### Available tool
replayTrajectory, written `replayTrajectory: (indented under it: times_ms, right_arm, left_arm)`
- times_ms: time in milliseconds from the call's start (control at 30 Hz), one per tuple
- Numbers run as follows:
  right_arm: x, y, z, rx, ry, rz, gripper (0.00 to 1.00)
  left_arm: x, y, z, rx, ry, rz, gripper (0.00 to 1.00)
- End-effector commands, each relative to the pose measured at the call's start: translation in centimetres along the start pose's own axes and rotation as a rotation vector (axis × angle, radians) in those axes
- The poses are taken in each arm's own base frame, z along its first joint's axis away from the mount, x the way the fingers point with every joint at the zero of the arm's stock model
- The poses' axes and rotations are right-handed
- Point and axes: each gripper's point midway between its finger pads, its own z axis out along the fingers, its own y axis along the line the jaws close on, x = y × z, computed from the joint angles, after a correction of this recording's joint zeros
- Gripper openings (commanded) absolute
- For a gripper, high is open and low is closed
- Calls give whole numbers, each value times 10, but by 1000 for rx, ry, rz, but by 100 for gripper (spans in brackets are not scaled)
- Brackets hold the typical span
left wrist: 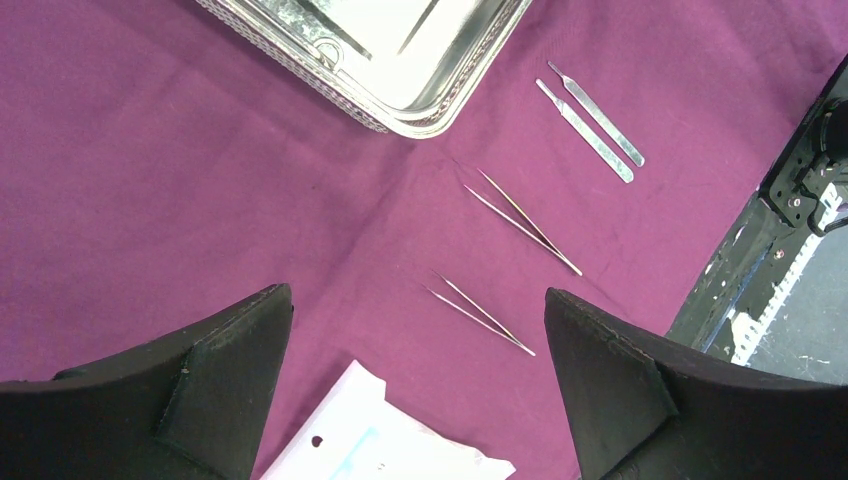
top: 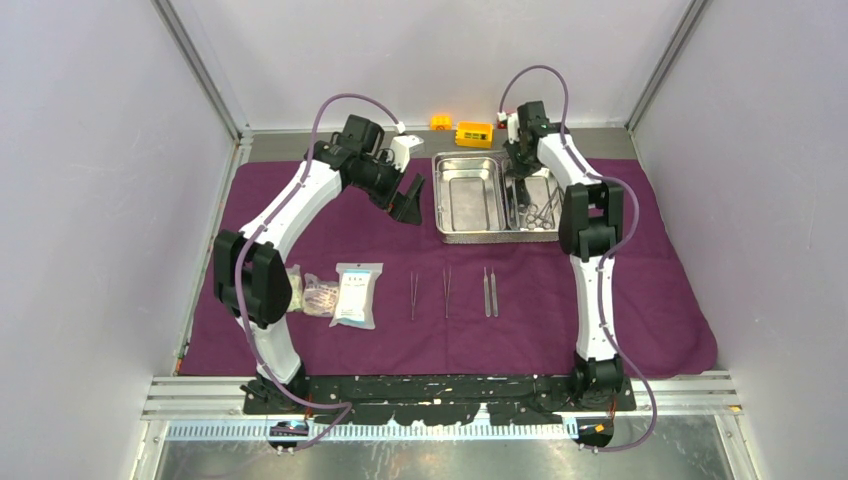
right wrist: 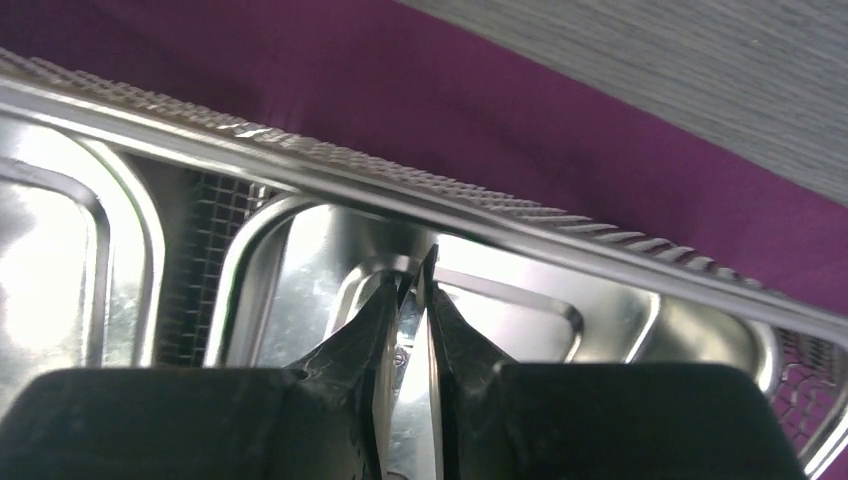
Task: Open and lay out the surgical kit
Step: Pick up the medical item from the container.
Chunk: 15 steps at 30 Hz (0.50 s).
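Observation:
The dark-purple cloth [top: 620, 290] lies spread flat. The steel tray [top: 470, 195] stands at its back middle; the left compartment is bare, and scissors and clamps [top: 540, 208] lie in the right one. My right gripper [top: 520, 172] is down in the right compartment's far end; in the right wrist view the gripper [right wrist: 415, 268] is slightly open around a thin steel instrument [right wrist: 418, 400]. My left gripper [top: 408, 205] hovers open and empty left of the tray. Two tweezers [top: 413, 295] [top: 447, 292] and two flat steel handles [top: 490, 292] lie in a row near the front. Clear packets [top: 357, 295] lie to their left.
Yellow and orange toy bricks [top: 474, 133] sit on the bare table behind the tray. In the left wrist view the tray corner [left wrist: 420, 60], both tweezers [left wrist: 525, 222] [left wrist: 480, 313], the handles [left wrist: 590, 125] and a packet [left wrist: 380, 440] lie below my open gripper [left wrist: 417, 292].

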Motion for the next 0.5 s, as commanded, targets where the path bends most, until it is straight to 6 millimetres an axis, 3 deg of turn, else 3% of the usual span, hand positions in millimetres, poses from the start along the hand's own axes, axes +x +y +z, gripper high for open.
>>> replayTrajectory:
  times_ms: [0,200,467]
  right_arm:
    - [-14,-17,-6,22,-36,3,21]
    - [-17,-23,-3,18,-40,8,21]
    - [-24,-31,1,30,-63,74,35]
  left_arm:
    - [-20,-8,-14,5,-76,47,100]
    - [-20,-7,-13,5,-74,46,100]
    - [-22,-5,-12,4,-75,47,100]
